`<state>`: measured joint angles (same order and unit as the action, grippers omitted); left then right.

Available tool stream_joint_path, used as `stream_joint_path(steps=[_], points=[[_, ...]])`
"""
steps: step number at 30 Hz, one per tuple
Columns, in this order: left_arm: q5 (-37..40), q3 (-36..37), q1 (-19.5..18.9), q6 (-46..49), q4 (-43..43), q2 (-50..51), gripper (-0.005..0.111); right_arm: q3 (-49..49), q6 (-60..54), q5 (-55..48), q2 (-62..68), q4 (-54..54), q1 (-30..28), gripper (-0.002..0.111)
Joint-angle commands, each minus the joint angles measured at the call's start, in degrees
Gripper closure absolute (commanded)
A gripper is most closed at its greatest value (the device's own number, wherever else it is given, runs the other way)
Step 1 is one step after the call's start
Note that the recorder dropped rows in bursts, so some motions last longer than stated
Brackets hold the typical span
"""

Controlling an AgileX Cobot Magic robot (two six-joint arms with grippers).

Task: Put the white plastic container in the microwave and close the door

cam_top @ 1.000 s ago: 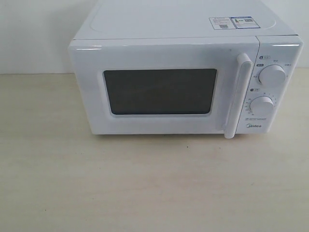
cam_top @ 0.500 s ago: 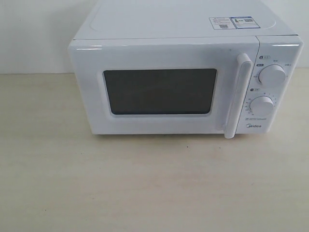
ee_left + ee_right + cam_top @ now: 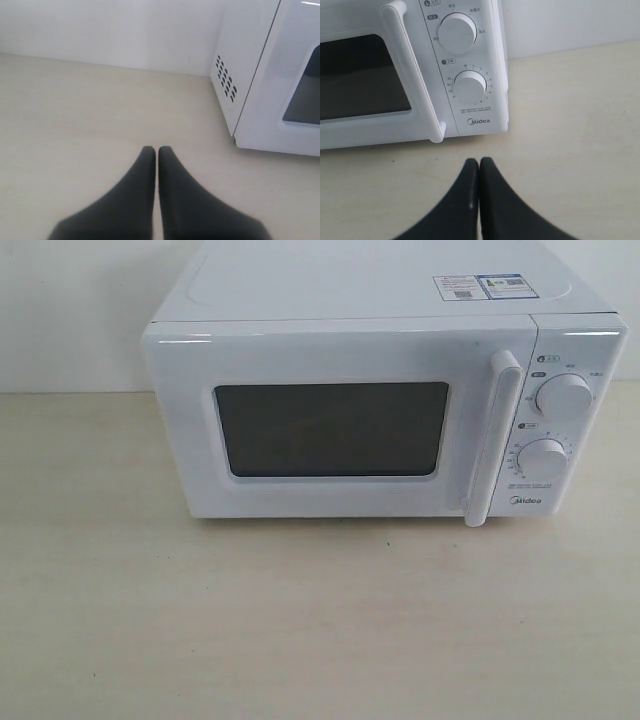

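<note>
The white microwave (image 3: 385, 400) stands at the back of the pale table, with its door (image 3: 340, 425) closed and the vertical bar handle (image 3: 497, 440) next to two round dials (image 3: 563, 396). The white plastic container is out of view in every frame. Neither arm shows in the exterior view. My left gripper (image 3: 157, 150) is shut and empty, hovering over the table off the microwave's vented side (image 3: 226, 82). In front of the dial panel (image 3: 465, 60), my right gripper (image 3: 479, 161) is shut with nothing in it, a short way from the handle's lower end (image 3: 436, 134).
A white wall (image 3: 110, 30) runs behind the table (image 3: 300, 620). Stickers (image 3: 480, 286) lie on the microwave's top.
</note>
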<state>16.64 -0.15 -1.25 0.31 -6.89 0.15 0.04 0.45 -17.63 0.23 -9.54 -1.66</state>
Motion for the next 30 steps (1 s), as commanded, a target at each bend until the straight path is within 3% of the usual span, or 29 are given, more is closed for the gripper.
stream_joint_path(steps=[1, 30], points=[[0.17, 0.15, -0.28, 0.72, 0.42, -0.15, 0.102, -0.04, -0.09, 0.22, -0.23, -0.14, -0.11, 0.109], [0.17, 0.15, -0.28, 0.56, 0.2, -0.15, 0.102, -0.04, -0.09, 1.54, -0.23, -0.11, -0.11, 0.109]])
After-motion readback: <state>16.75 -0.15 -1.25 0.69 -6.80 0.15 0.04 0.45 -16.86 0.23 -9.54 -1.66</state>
